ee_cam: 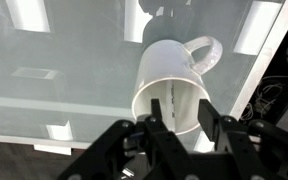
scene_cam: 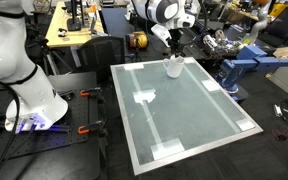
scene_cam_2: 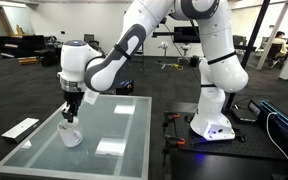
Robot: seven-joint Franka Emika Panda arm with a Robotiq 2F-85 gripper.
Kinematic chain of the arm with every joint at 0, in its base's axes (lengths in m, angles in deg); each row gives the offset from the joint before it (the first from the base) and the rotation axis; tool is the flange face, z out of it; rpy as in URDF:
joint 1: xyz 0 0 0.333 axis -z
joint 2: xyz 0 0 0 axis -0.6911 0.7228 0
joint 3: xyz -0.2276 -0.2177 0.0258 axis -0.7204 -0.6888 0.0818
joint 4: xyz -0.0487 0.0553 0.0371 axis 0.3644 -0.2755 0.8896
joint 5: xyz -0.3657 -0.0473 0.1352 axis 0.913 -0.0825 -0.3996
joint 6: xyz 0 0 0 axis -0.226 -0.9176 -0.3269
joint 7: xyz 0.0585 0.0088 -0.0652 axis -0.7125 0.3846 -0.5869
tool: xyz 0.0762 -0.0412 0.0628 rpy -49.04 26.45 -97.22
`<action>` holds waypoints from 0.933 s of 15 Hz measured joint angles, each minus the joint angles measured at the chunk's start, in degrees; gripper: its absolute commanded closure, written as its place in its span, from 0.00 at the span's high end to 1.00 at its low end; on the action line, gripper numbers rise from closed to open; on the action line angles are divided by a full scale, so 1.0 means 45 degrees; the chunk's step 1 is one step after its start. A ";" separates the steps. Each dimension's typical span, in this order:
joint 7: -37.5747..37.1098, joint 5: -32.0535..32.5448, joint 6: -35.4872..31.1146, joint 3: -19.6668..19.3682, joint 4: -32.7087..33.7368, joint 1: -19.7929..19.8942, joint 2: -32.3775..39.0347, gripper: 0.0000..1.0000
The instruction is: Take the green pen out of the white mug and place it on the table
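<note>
Poised over the mug [ee_cam: 174,75]: no grasp on the pen [ee_cam: 156,106] yet, no lift, no placing.
Hovering with gripper [ee_cam: 180,125] spread at the mug's mouth, pinching nothing. Inside the mug, upright near one tabletop [scene_cam: 184,110] corner: a thin white stick against the wall, taken for the pen. Left to do, by the look of it: pinch, lift clear, lay down on the tabletop.

No text, label, brand or number is legible in any view. The white mug [ee_cam: 174,80] and the worktop [ee_cam: 74,50] around it show plain surfaces.
</note>
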 measured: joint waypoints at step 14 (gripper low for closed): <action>0.0201 -0.0357 0.0017 -0.0048 0.1524 0.0014 0.1547 0.35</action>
